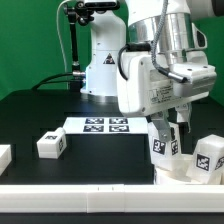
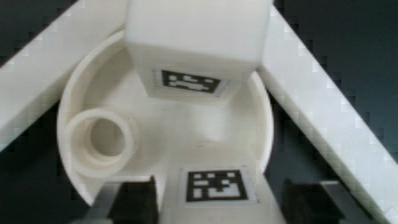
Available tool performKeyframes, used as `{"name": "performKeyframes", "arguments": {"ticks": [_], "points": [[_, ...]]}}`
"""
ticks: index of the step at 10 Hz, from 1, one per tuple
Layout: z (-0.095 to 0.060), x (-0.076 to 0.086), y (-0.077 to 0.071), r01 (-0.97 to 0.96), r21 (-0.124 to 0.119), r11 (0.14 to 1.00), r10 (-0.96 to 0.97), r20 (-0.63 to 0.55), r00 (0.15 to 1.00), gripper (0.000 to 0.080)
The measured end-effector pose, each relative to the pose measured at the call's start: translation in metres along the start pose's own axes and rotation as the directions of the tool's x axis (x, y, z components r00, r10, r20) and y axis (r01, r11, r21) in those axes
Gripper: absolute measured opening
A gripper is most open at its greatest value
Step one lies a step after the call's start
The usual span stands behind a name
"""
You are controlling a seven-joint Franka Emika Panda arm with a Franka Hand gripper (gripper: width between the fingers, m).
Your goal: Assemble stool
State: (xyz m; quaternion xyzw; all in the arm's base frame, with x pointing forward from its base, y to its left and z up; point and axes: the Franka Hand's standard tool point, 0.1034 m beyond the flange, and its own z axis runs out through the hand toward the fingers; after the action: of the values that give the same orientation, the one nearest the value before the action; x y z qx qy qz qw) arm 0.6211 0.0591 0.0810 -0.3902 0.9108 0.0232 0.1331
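Note:
The round white seat (image 2: 80, 100) lies open side up, with a screw hole (image 2: 103, 135) in its floor. It sits at the front on the exterior view's right (image 1: 185, 170). One tagged leg (image 2: 187, 60) stands in the seat's far part, and it also shows in the exterior view (image 1: 210, 155). My gripper (image 2: 222, 200) is shut on a second tagged leg (image 2: 214, 185), held upright over the seat's near part. In the exterior view the gripper (image 1: 165, 135) holds this leg (image 1: 160, 147) down at the seat.
Plain white bars (image 2: 329, 110) flank the seat on both sides and meet behind it. The marker board (image 1: 105, 125) lies mid-table. A loose leg (image 1: 50, 145) lies to the exterior view's left, and another white part (image 1: 3, 155) at the left edge.

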Motion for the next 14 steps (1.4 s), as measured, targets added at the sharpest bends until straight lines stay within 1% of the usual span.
{"name": "performKeyframes", "arguments": {"ticks": [1,2,3,4,5,6,7,8,10,12,13,14], "points": [[0.000,0.000,0.000,-0.012,-0.003,1.000,0.012,0.003,1.000,0.0343],[0.000,0.000,0.000,0.004,-0.002,1.000,-0.004,0.005,1.000,0.0343],[0.000,0.000,0.000,0.029,-0.005,1.000,-0.029,0.005,1.000,0.0385],[-0.005,-0.002,-0.002,0.061,-0.013,0.998,-0.061,0.010,0.998,0.0571],[-0.012,-0.006,-0.001,0.118,-0.027,0.993,-0.118,0.016,0.993,0.0571],[-0.020,-0.014,0.000,0.197,-0.056,0.979,-0.196,0.021,0.980,0.0632],[-0.027,-0.021,-0.002,0.214,-0.066,0.975,-0.212,0.034,0.977,0.0632],[-0.028,-0.023,-0.002,0.293,-0.059,0.954,-0.291,0.042,0.956,0.0647],[-0.027,-0.022,-0.002,0.399,-0.055,0.915,-0.397,0.047,0.917,0.0648],[-0.027,-0.022,-0.002,0.547,-0.048,0.836,-0.545,0.054,0.837,0.0648],[-0.027,-0.020,0.001,0.691,-0.079,0.719,-0.689,0.053,0.723,0.0648],[-0.029,-0.020,-0.002,0.798,-0.087,0.597,-0.796,0.065,0.602,0.0648]]}}
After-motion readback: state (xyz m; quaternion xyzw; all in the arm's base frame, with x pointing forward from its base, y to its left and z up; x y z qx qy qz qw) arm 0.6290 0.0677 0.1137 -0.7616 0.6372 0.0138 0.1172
